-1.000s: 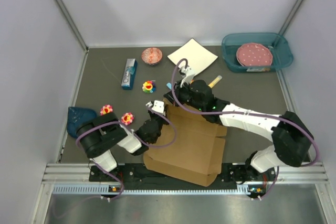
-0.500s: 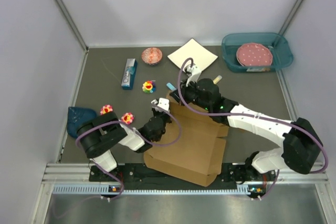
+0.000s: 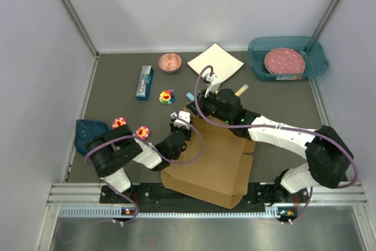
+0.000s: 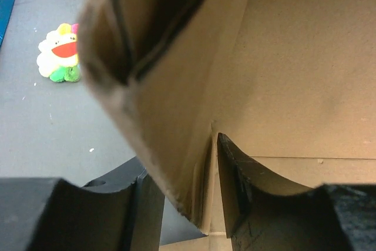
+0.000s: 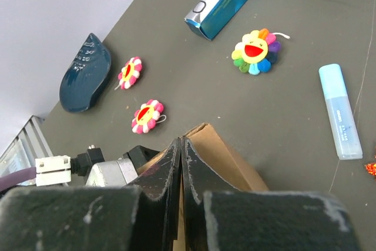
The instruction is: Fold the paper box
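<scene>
Brown die-cut cardboard box (image 3: 211, 163): its raised left wall stands between your left gripper's (image 4: 189, 204) parted fingers.
Your right gripper (image 5: 181, 148), fingers together, sits at the box's same far-left corner.

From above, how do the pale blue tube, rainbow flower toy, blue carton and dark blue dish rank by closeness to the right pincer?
1. Pale blue tube, just beyond the right pincer.
2. Rainbow flower toy, leftward.
3. Blue carton, back left.
4. Dark blue dish, far left.
</scene>
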Tool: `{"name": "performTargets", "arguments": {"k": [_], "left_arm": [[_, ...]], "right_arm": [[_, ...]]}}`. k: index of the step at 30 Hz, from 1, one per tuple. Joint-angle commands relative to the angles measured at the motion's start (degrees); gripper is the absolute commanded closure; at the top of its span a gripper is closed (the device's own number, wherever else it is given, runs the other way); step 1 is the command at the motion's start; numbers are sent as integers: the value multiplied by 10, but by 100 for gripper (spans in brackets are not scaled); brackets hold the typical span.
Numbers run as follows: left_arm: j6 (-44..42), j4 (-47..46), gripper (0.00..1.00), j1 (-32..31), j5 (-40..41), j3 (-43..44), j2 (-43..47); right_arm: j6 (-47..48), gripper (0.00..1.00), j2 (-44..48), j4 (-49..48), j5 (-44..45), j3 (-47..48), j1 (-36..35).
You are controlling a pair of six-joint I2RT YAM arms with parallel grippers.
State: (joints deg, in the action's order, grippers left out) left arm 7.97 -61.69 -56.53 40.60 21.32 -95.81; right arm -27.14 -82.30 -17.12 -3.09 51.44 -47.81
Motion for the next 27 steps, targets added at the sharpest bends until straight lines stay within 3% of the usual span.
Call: {"name": "performTargets", "arguments": {"k": [1,7,9,11,12,20,23,24,27], "left_arm": [[16,-4,56,-1,10,-1,11],[18,5,55,-1,15,-2,37],[10,9,60,-1,11,-2,47],[-1,9,80,-1,10,-1,51],[-4,17,100,-1,13,-1,53],[15,184,100,-2,56,60,56],[56,332,100,-2,45,104,73],[63,355,100,-2,41,115,78],[71,403,100,-1,12,135,96]], "right_arm": [[0,100,-17,14,-10,-32,6],[9,100,-15,47,5,-43,5],[12,100,-10,49,6,-48,7],[9,100,5,51,8,-49,7],[9,100,11,56,12,-48,7],[28,100,74,153,79,37,7],[39,78,108,206,148,81,8],[49,67,135,222,170,92,8],[60,51,198,273,259,120,8]]}}
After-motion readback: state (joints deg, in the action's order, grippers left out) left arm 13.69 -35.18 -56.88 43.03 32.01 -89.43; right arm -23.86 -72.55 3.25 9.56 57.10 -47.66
